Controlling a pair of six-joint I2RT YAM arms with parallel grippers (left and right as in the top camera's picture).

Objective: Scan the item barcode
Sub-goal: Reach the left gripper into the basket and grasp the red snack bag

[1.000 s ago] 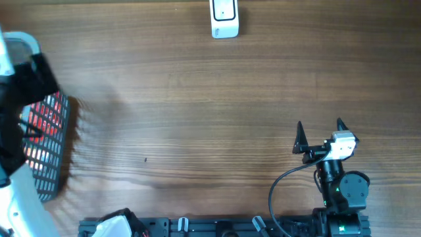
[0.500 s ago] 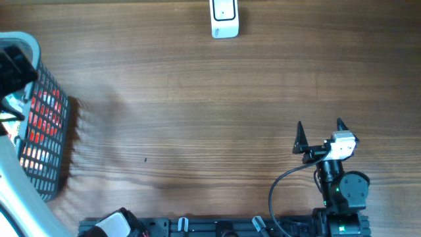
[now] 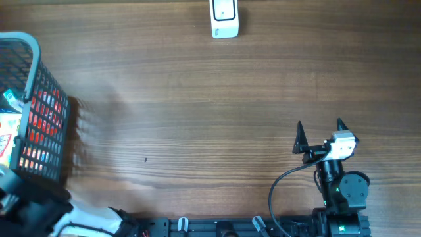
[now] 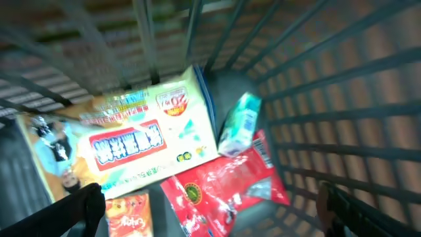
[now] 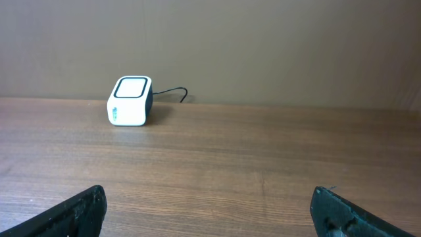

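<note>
Overhead: the left arm has swung off the basket at the table's left edge and now sits at the near left corner, leaving the basket's open top uncovered to the camera. Nothing has come out with it, so the pick has apparently yet to be made. Red packaging shows through the basket's mesh wall. The scanner stands at the middle of the far edge, well apart from the basket. The right gripper rests near the near right corner, fingers spread and empty.

Left wrist: the left gripper hangs wide open above the basket's inside, holding nothing. On the basket floor lie a white and yellow packet with a red label, a small green and white pack leaning at its right edge, a red packet partly under both, and an orange packet at the lower edge. The picture is blurred, and no barcode can be made out.

Right wrist: spread fingers frame bare table, with the scanner and its cable by the far edge, to the left.
</note>
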